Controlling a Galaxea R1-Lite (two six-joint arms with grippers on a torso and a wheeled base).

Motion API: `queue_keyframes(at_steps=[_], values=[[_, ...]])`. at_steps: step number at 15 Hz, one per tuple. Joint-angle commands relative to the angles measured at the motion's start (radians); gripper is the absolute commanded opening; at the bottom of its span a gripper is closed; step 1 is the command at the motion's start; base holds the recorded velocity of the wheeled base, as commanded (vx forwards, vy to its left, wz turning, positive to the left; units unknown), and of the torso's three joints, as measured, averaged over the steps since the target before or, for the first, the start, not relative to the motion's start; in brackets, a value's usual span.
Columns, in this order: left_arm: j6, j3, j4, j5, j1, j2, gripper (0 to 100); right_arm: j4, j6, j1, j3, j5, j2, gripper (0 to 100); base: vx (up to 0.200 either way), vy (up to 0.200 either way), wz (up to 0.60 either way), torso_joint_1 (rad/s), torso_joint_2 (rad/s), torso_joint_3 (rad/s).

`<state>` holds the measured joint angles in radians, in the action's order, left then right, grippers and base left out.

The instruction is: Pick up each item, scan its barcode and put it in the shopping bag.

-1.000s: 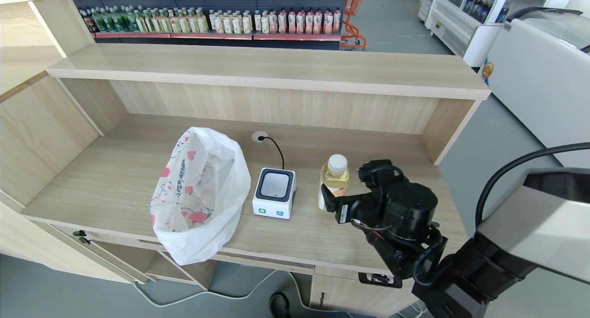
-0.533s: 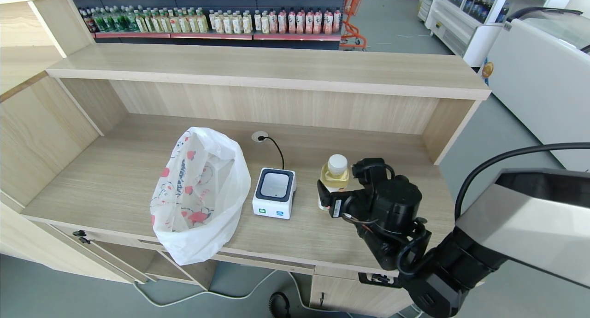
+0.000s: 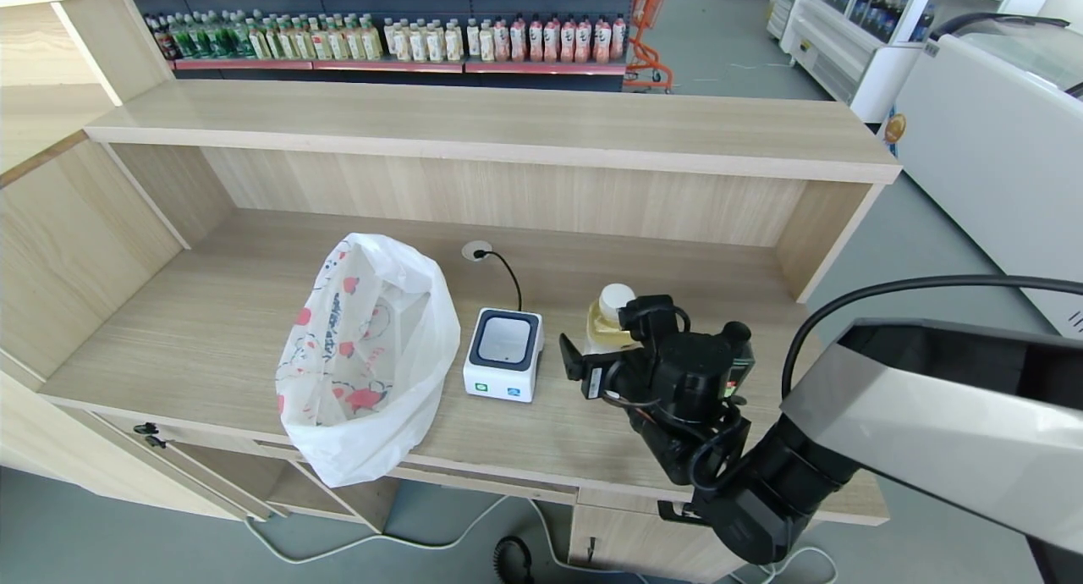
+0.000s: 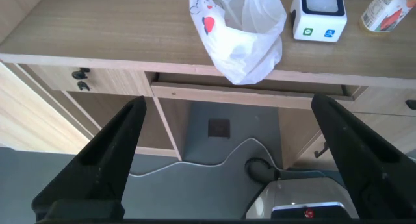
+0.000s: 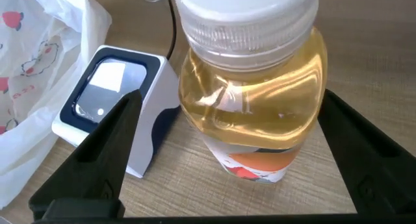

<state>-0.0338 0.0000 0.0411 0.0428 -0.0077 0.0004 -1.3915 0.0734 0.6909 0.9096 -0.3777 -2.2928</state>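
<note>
A clear bottle (image 3: 607, 320) of yellow liquid with a white cap stands upright on the wooden counter (image 3: 211, 330), right of the white barcode scanner (image 3: 503, 353). My right gripper (image 3: 609, 340) is open, one finger on each side of the bottle (image 5: 250, 100) with small gaps showing. The white shopping bag (image 3: 364, 355) with red prints stands open, left of the scanner. My left gripper (image 4: 227, 104) hangs open and empty in front of the counter, higher than its top; the bag (image 4: 237, 29), scanner (image 4: 317, 15) and bottle (image 4: 385, 10) lie beyond it.
The scanner's black cable (image 3: 508, 275) runs to a hole in the counter behind it. A raised back wall (image 3: 508, 195) and side panels enclose the counter. Drawers (image 4: 84, 78) sit under its front edge. The bag's side (image 5: 32, 87) lies close beside the scanner (image 5: 110, 113).
My right arm has moved left towards the bottle, and its fingers now stand on both sides of it. The bottle, scanner and bag have stayed in place.
</note>
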Motion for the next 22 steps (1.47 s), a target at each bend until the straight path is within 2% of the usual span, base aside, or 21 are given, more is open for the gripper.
queue_keyframes(at_steps=[1,10,11,22], values=[[0.000,0.000,0.000,0.000,0.000,0.000,100,0.000,-0.001,-0.007,0.023,0.003,-0.028,100,0.000,0.000,0.00,0.000,0.00,0.000],[0.000,0.000,0.000,0.000,0.000,0.000,100,0.008,-0.011,-0.036,0.137,0.046,-0.090,100,0.000,0.000,0.00,0.000,0.00,0.000],[0.000,0.000,0.000,0.000,0.000,0.000,100,0.008,-0.012,-0.042,0.147,0.049,-0.097,0,0.000,0.000,0.00,0.000,0.00,0.000],[0.000,0.000,0.000,0.000,0.000,0.000,100,0.026,-0.038,-0.076,0.173,0.062,-0.102,0,0.000,0.000,0.00,0.000,0.00,0.000]])
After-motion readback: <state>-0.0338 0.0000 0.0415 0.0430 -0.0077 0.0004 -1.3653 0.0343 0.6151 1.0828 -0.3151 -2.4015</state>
